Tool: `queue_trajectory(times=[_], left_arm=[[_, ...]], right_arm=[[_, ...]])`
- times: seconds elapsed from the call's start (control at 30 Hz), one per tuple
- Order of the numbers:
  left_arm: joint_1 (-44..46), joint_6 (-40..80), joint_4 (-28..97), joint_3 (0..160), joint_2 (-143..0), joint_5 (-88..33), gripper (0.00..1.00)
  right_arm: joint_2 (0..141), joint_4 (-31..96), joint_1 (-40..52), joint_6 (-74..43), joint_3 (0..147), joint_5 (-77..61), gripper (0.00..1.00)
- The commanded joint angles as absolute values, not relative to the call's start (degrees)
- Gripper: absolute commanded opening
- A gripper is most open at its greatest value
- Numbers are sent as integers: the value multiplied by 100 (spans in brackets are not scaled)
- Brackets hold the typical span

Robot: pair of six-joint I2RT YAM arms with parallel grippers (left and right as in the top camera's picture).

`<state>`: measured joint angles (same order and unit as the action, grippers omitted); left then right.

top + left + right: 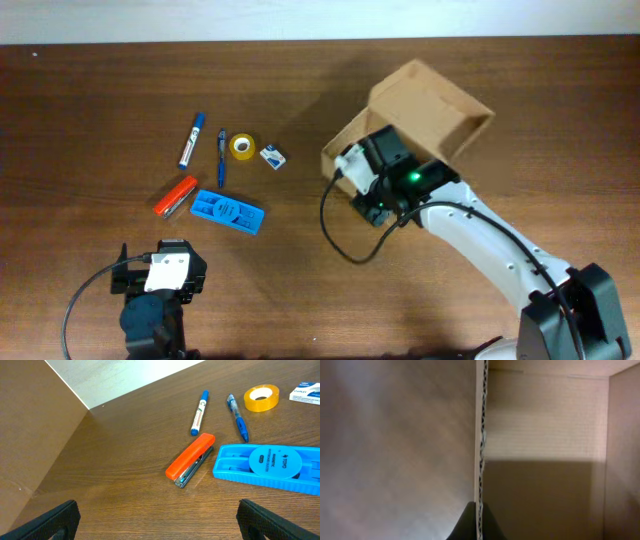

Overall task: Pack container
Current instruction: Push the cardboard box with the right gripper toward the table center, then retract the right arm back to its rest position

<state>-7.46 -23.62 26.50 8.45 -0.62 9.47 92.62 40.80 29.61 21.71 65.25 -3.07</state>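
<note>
Tan cardboard: one container stands askew on the table, far right, flap open. The right gripper is pinched on its wall edge. The left gripper hangs low, spread wide, empty. Leftward lie one stapler, marker, pen, tape roll, staple box and blue tray.

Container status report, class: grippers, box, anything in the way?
Left gripper open, empty, short of the stapler. Right gripper shut on the container wall. Stapler unpacked; nothing seen blocking.
</note>
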Motion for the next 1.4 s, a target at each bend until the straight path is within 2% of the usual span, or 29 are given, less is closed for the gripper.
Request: queue_trajectory(times=[0.0, 0.1, 0.33, 0.7, 0.73, 0.77, 0.87, 1.0, 1.17, 1.23, 1.3, 1.37], left_arm=[[-718, -2412, 2637, 829, -38, 947, 100], [-718, -2410, 2637, 829, -38, 947, 100], [-718, -2412, 2637, 829, -38, 947, 100], [-718, -2410, 2637, 829, -38, 947, 100], [-718, -2410, 2637, 829, -38, 947, 100], [-718, -2410, 2637, 829, -38, 947, 100], [-718, -2410, 2637, 829, -38, 945, 100], [-718, -2410, 2637, 829, -38, 947, 100], [-718, -2410, 2637, 829, -38, 945, 100], [-718, -2410, 2637, 829, -38, 947, 100], [-718, -2410, 2637, 829, -38, 947, 100], [-718, -2412, 2637, 829, -38, 947, 100]], right_arm=[[9100, 4285, 3162, 3304, 6624, -812, 4], [9100, 4574, 3225, 4128, 6624, -1374, 4], [9122, 4630, 3223, 5575, 6622, -1400, 4], [9308, 4563, 3218, 5828, 6617, -1288, 4], [9308, 4563, 3218, 5824, 6617, -1288, 19], [9308, 4565, 3218, 5804, 6617, -1286, 99], [9306, 4584, 3218, 5754, 6617, -1286, 99], [9251, 4595, 3236, 5122, 6628, -1295, 99], [8259, 4753, 3649, 4628, 6635, -1317, 99], [7787, 4786, 3765, 3802, 6635, -1332, 99], [7247, 4845, 3787, 2296, 6635, -1332, 99], [6893, 4995, 3785, 1275, 6635, -1330, 99]])
